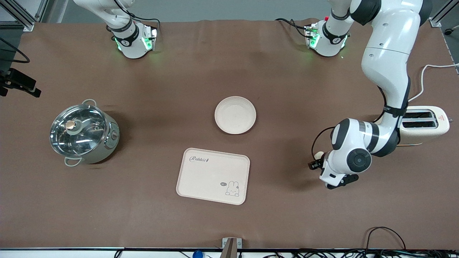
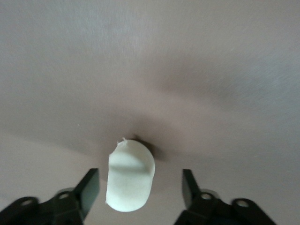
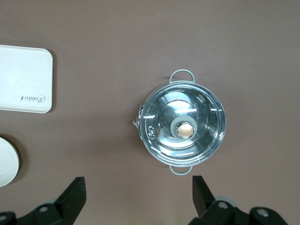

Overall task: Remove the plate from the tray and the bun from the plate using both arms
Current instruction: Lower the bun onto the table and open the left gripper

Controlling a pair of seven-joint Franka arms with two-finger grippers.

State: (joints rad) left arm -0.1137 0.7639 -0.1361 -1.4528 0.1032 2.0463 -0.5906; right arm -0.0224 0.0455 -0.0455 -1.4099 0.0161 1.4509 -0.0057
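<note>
The plate (image 1: 235,115) is a round cream dish lying empty mid-table; its edge also shows in the right wrist view (image 3: 7,161). The bun (image 1: 318,155), a small pale half-moon lump, lies on the brown table toward the left arm's end. My left gripper (image 1: 315,163) is low over it. In the left wrist view the left gripper (image 2: 140,180) is open, with the bun (image 2: 130,176) between its fingers (image 2: 89,187) and neither touching it. My right gripper (image 3: 138,187) is open and empty, high over the table near the pot; it is at the left edge of the front view.
A steel pot with a glass lid (image 1: 84,132) stands toward the right arm's end and shows in the right wrist view (image 3: 185,126). A cream rabbit tray (image 1: 213,175) lies nearer the front camera than the plate. A cream toaster (image 1: 426,123) stands beside the left arm.
</note>
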